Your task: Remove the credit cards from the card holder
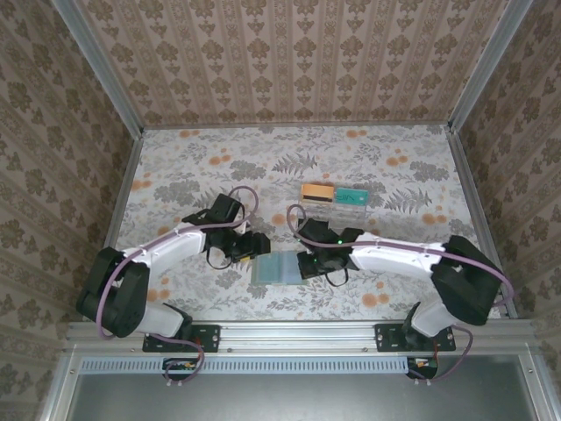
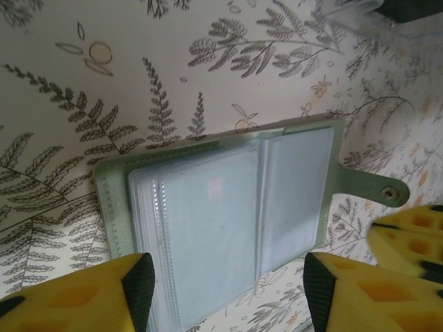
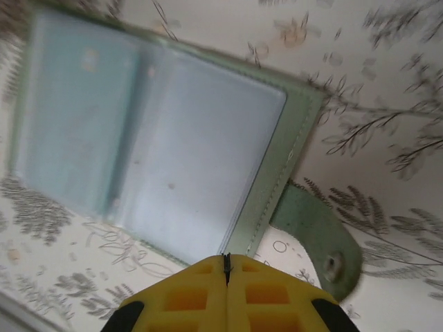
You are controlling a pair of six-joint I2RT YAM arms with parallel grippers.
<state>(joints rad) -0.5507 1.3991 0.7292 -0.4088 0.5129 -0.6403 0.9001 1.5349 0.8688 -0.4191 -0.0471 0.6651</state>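
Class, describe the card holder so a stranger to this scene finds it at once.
On the floral table, look mid-front. The card holder lies open there: pale green, with clear sleeves and a snap tab, unlike the clear tray farther back.

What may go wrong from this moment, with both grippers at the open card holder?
The right gripper is shut at the edge of the card holder; if it slips, the soft holder may slide away. The left gripper, open on either side of the clear sleeves, may pinch several sleeves together.
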